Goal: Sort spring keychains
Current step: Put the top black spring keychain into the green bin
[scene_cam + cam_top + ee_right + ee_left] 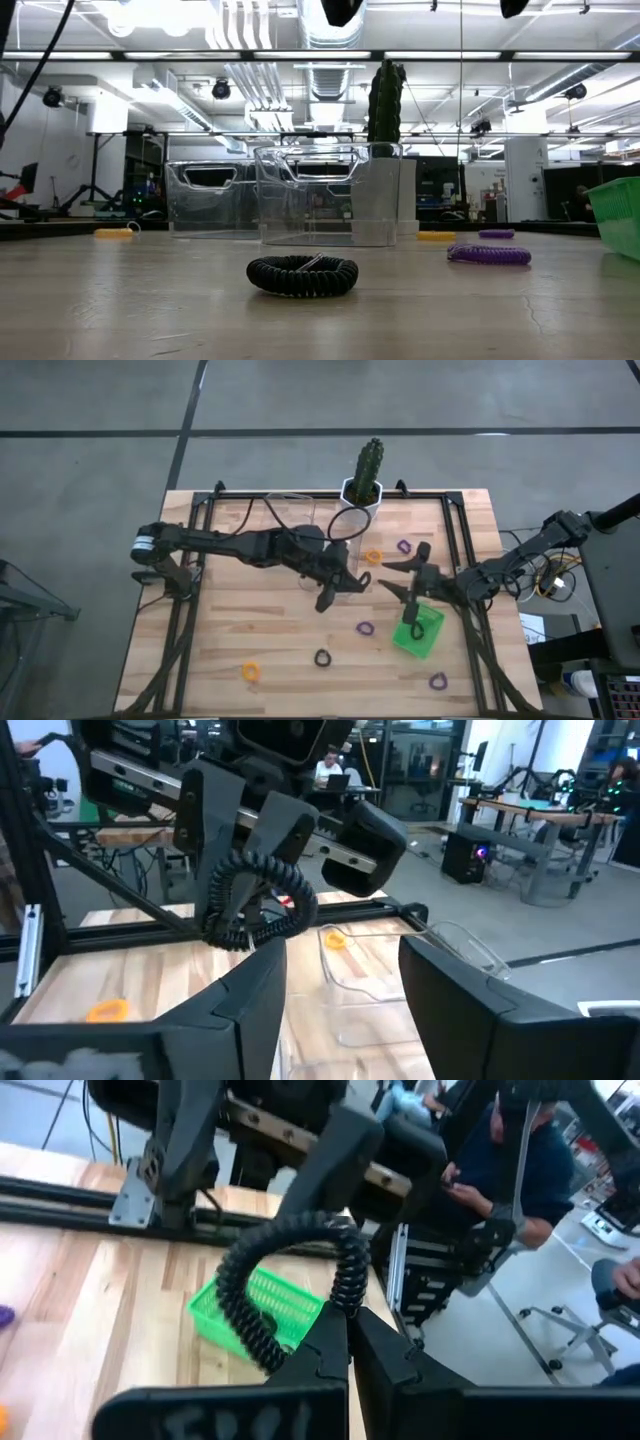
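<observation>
the left gripper [328,598] is holding its jaws clamped on a black spring keychain [285,1285] above mid-table, facing the right gripper [404,582], whose jaws are standing apart beside the green tray [420,630]. risk: the thin coil is likely slipping or snagging during release. the low view is showing another black keychain [302,275] lying on the table [150,300]; the wrist views are not showing it.

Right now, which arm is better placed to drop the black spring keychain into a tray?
Left. The left gripper is shut on the black spring keychain, close to the clear trays. The right gripper is open and empty.
</observation>
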